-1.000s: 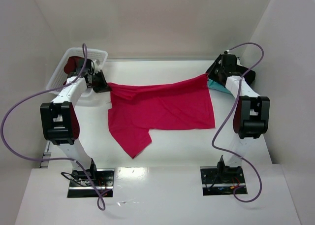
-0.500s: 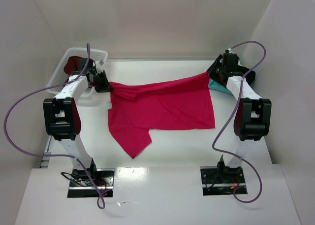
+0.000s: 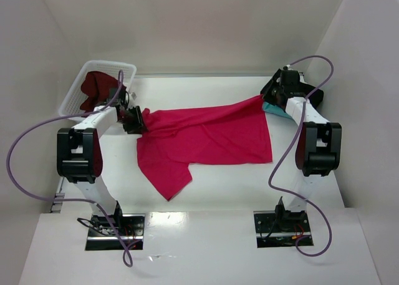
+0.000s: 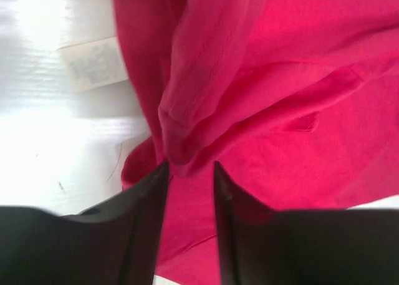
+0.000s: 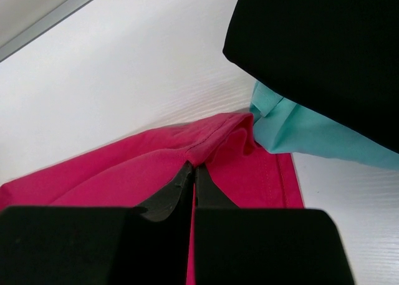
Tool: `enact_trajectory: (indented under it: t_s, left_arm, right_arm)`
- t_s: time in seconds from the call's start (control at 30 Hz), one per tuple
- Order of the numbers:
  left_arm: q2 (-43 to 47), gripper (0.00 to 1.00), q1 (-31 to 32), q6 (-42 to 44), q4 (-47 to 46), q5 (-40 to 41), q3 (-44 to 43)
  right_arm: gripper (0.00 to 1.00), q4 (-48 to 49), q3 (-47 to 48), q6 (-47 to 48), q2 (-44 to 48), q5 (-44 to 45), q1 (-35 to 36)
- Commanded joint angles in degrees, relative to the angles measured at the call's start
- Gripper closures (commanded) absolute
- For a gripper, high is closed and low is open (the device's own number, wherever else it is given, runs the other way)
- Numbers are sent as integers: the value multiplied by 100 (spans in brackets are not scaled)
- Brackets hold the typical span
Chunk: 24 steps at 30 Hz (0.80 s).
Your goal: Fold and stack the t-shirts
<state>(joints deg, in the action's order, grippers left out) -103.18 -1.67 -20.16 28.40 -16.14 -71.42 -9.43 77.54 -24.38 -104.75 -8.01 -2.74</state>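
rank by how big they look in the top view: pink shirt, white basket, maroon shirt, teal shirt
1. pink shirt, spread out
2. white basket
3. maroon shirt, bunched in the basket
4. teal shirt, only a sliver shows

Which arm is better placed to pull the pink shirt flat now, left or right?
Probably right: the right tool is shut on a corner of the pink shirt, beside the teal shirt. The left tool stands open, a bunched fold at its tips but not clamped, so it must grip first.
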Motion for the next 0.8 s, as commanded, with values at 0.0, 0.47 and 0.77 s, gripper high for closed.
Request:
enact_trajectory:
  t_s: [0.0,0.47,0.77]
  left_arm:
    - [438,56,-35,-189,-98,225,136]
    - [817,41,1520,-1349,-687,1006,655]
    - [712,39,1582,-1956,-1600,1843,1375]
  right_arm:
    - [100,337,33,48,-63,1,55]
    - [100,398,33,48,-116,-104,55]
    - [100,398,33,48,-116,-104,55]
